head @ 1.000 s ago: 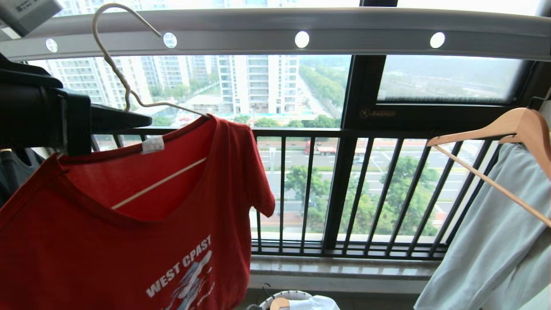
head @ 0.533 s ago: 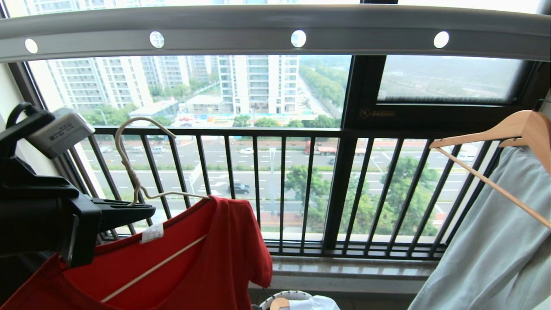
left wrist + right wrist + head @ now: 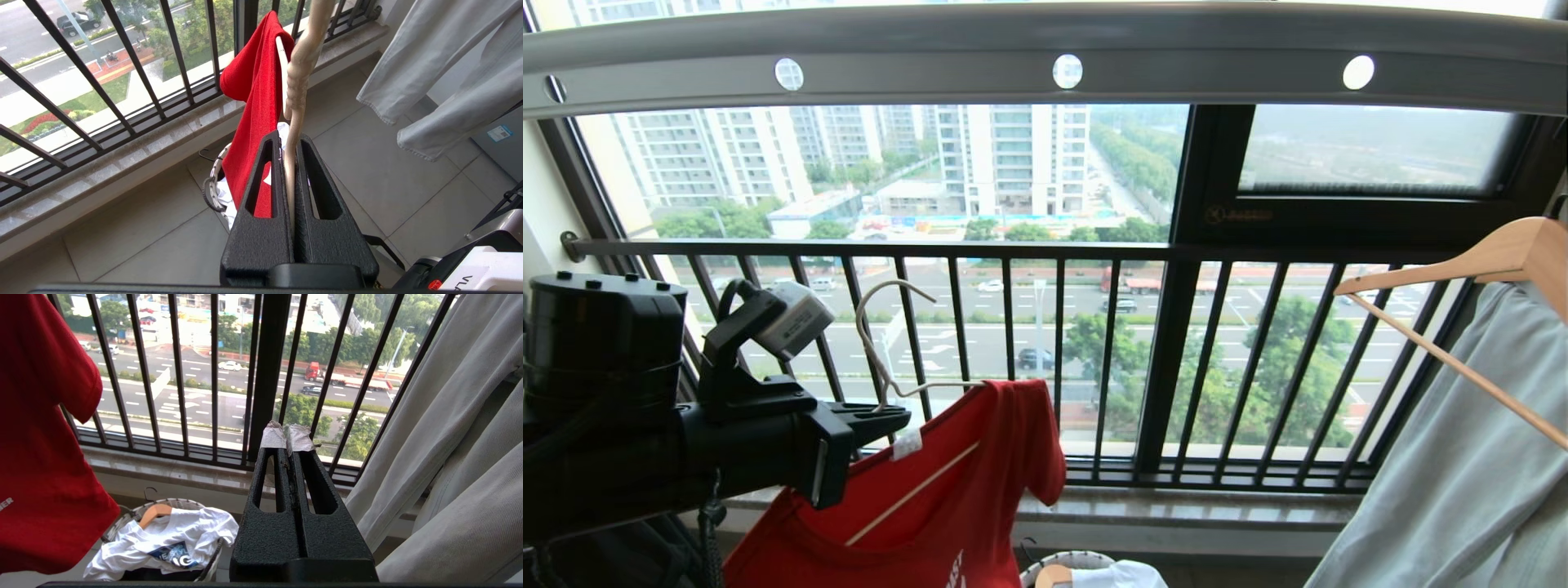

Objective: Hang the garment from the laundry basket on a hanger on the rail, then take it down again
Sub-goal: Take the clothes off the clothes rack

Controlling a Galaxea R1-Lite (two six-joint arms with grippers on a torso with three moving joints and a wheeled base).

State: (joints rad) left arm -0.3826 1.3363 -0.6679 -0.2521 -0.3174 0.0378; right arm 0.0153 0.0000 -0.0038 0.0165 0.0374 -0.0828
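Note:
The red garment [image 3: 947, 506] hangs on the cream wire hanger [image 3: 874, 343], whose hook is free in the air, well below the grey rail [image 3: 1045, 49]. My left gripper [image 3: 890, 416] is shut on the hanger's neck at lower left. In the left wrist view the hanger's wire [image 3: 296, 81] runs between the closed left gripper [image 3: 289, 141], with the garment [image 3: 253, 90] draped beyond. The laundry basket [image 3: 1066, 559] stands on the floor below. My right gripper [image 3: 288, 435] is shut and empty, low in front of the window, with the garment [image 3: 36, 437] beside it.
A light-wood hanger [image 3: 1462, 269] with a pale grey-green garment [image 3: 1462, 490] hangs at right. The black barred window railing [image 3: 1045, 249] and stone ledge [image 3: 1176, 510] lie ahead. A white T-shirt [image 3: 163, 539] on a wooden hanger lies in the laundry basket [image 3: 184, 503].
My left gripper has come down and a little to the right with the hanger and garment. The hook, up at the rail a second ago, now hangs far below it.

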